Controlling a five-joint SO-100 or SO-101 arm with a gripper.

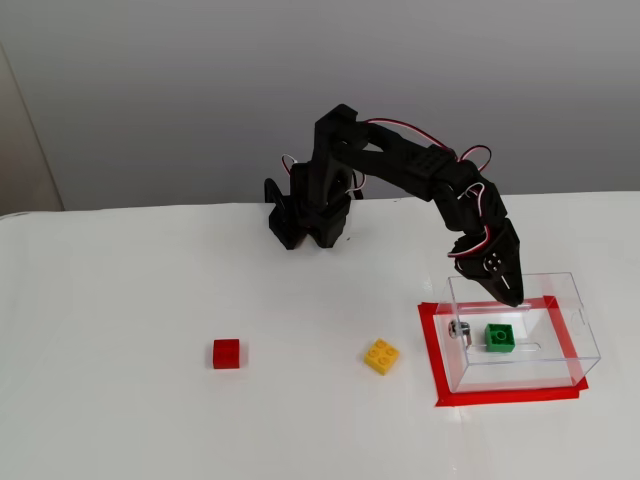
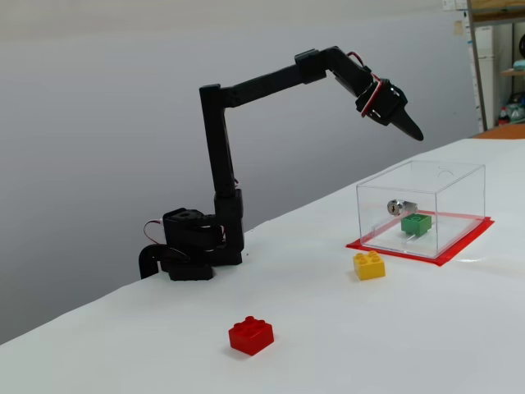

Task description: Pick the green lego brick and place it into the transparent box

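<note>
While the end effector (image 2: 413,131) hangs with fingers together above the transparent box (image 1: 570,330) holding the green lego brick (image 1: 500,338), a yellow brick (image 1: 381,356) sits nearby.

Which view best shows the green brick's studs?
The higher fixed view looks down on the green lego brick inside the transparent box, so its studs show. The lower fixed view shows it mostly side-on through the wall.

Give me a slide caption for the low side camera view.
End effector raised above the box, green brick inside; yellow brick and red brick outside.
</note>
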